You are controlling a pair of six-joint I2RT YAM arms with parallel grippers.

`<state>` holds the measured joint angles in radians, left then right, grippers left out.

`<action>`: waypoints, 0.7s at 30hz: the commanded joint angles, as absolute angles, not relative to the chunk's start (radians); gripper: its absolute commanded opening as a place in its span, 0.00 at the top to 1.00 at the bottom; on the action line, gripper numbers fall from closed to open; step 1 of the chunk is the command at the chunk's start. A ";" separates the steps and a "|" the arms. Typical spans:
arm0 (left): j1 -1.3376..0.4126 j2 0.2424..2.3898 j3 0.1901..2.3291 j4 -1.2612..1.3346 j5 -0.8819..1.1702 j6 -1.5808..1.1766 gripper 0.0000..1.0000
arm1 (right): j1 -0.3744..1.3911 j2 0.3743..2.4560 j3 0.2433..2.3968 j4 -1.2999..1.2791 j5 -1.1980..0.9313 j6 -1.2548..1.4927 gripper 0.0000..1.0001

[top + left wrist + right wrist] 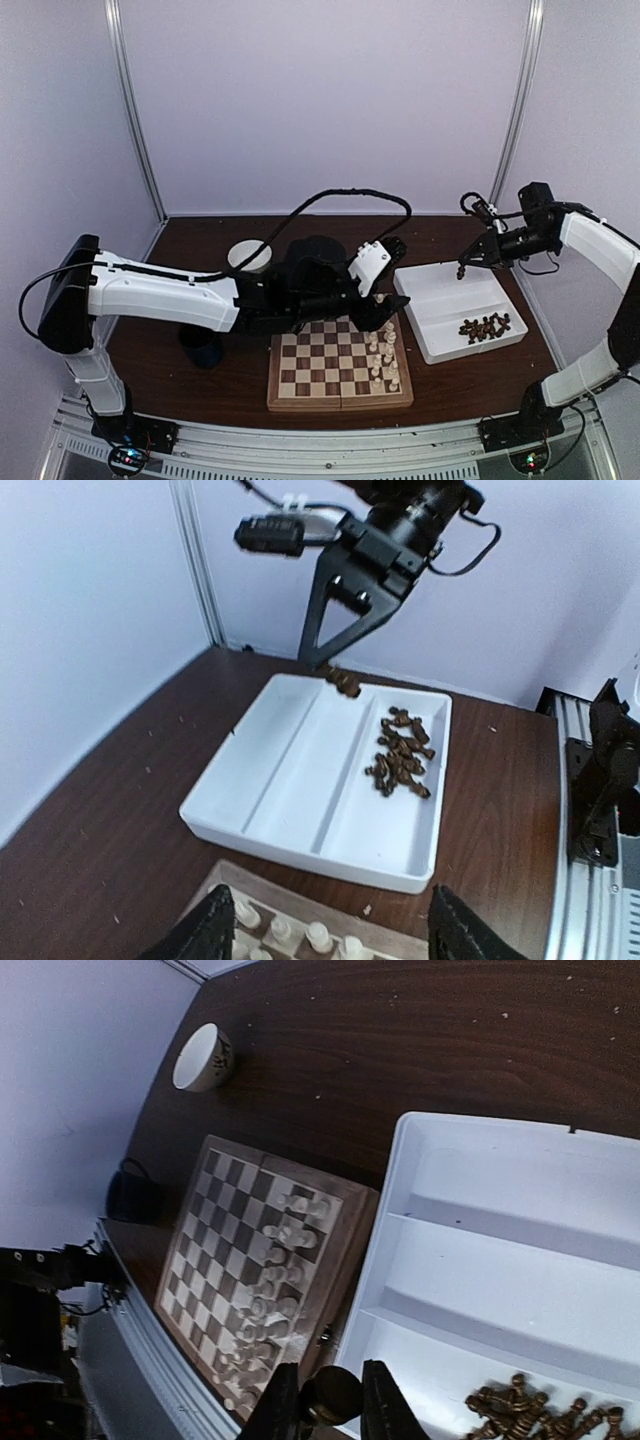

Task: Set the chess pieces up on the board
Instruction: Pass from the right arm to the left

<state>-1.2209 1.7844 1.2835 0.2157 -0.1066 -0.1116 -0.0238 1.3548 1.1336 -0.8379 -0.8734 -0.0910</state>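
Observation:
The board [310,368] lies in front of the arms, with cream chess pieces [385,352] lined up along its right side. Dark chess pieces [485,327] lie heaped in the near compartment of the white tray [440,290]. My left gripper [383,303] hangs open over the board's far right corner, nothing between its fingers [205,935]; cream pieces [320,936] stand just below it. My right gripper [463,268] hovers above the tray's far edge, shut on one dark chess piece [332,1397]. That piece [343,683] also shows in the left wrist view, above the tray [300,780].
A white cup [249,256] stands behind the board at the left, and a dark cup [205,350] sits left of the board. The left arm's black cable [350,195] loops over the table's back. The tray's far compartment [520,1210] holds nothing.

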 commanded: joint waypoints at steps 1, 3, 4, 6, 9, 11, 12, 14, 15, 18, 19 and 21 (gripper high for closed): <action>-1.219 1.859 1.406 0.349 -0.192 0.140 0.36 | -0.025 1.427 1.153 -0.837 -1.131 0.097 0.89; -1.219 1.893 1.443 0.339 -0.149 0.199 0.36 | -0.025 1.435 1.131 -0.810 -1.171 0.158 0.90; -1.221 1.908 1.455 0.344 -0.132 0.241 0.36 | -0.025 1.432 1.115 -0.787 -1.195 0.191 0.90; -1.220 1.943 1.487 0.343 -0.094 0.306 0.36 | -0.025 1.425 1.080 -0.732 -1.222 0.260 0.90; -1.221 1.991 1.542 0.320 -0.060 0.372 0.37 | -0.025 1.411 1.033 -0.637 -1.266 0.363 0.90; -1.221 2.014 1.585 0.290 -0.036 0.397 0.39 | -0.025 1.401 1.003 -0.574 -1.288 0.429 0.91; -1.221 2.025 1.605 0.274 -0.025 0.407 0.40 | -0.025 1.399 0.991 -0.548 -1.298 0.457 0.90; -1.221 2.048 1.646 0.248 -0.016 0.414 0.43 | -0.025 1.393 0.969 -0.513 -1.309 0.494 0.91; -1.221 2.061 1.666 0.234 -0.014 0.420 0.45 | -0.025 1.390 0.962 -0.502 -1.313 0.505 0.91; -1.220 2.094 1.717 0.205 -0.004 0.422 0.46 | -0.025 1.379 0.936 -0.440 -1.329 0.564 0.90; -1.221 2.106 1.732 0.194 -0.005 0.421 0.47 | -0.025 1.376 0.929 -0.422 -1.333 0.581 0.90; -1.220 2.125 1.756 0.188 -0.012 0.422 0.47 | -0.025 1.374 0.917 -0.399 -1.337 0.600 0.90</action>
<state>-1.2240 2.0895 1.6913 0.2054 -0.0303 0.3923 -0.0238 1.4040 0.9405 -0.5106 -1.2869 0.5068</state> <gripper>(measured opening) 0.533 0.199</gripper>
